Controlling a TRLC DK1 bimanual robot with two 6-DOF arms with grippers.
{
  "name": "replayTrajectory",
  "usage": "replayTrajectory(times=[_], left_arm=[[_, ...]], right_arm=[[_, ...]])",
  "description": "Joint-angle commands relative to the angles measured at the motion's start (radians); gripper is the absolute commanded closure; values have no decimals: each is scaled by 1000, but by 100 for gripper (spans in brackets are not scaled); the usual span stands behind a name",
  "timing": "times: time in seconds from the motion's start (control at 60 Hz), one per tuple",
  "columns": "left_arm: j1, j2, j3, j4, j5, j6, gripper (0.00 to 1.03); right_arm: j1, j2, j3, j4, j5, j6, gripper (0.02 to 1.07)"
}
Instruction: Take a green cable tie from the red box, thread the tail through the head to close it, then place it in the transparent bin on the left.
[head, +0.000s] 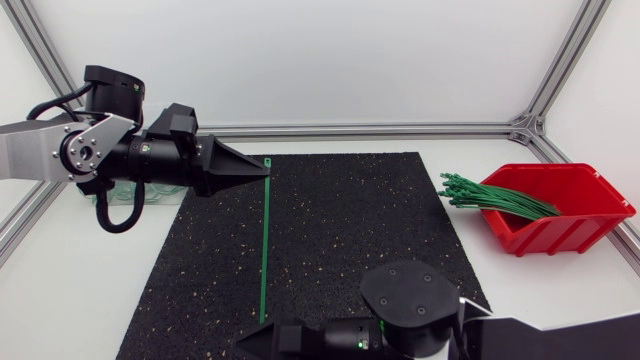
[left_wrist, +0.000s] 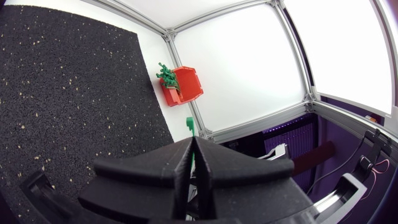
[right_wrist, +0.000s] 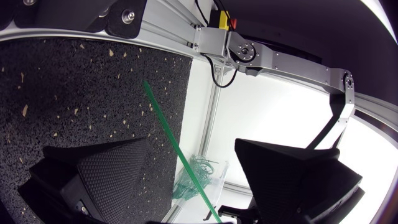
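Observation:
My left gripper (head: 263, 168) is shut on the head end of a green cable tie (head: 265, 240) at the mat's far left edge. From there the tie runs straight toward the near edge, hanging or lying over the mat. In the left wrist view the tie's head (left_wrist: 189, 124) pokes out past the closed fingertips of that gripper (left_wrist: 193, 148). My right gripper (head: 250, 343) sits at the near edge, pointing left, open. In the right wrist view the tie's tail (right_wrist: 169, 136) passes between the wide-apart fingers (right_wrist: 112, 171) without touching them. The red box (head: 560, 225) holds several green ties (head: 495, 195).
A black speckled mat (head: 350, 230) covers the table's middle. The transparent bin (head: 128, 198) stands at the left under my left arm; it shows with looped ties inside (right_wrist: 198, 177) beyond the right gripper. Aluminium frame posts (head: 380, 129) border the table.

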Motion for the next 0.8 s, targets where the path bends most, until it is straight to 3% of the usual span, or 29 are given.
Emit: replayTrajectory(times=[0.0,0.183,0.25,0.35,0.433,0.55,0.65,0.783], left_arm=[[-8,27,32,-12,4,12,99],[-8,36,33,-12,2,12,99],[-7,36,32,-12,2,12,99],[-5,36,30,-12,2,13,99],[-7,36,29,-12,2,13,99],[-10,38,29,-14,2,13,99],[-11,36,29,-17,2,13,99],[-11,33,29,-20,2,13,99]], right_arm=[[20,44,-34,35,-4,-19,7],[26,72,-50,82,-12,-7,17],[24,67,-50,82,-15,7,34],[17,64,-57,86,-21,8,44],[12,62,-59,98,-23,8,62],[3,62,-59,112,-23,25,64],[-6,55,-57,110,-26,28,80],[-12,27,-56,101,-24,34,80]])
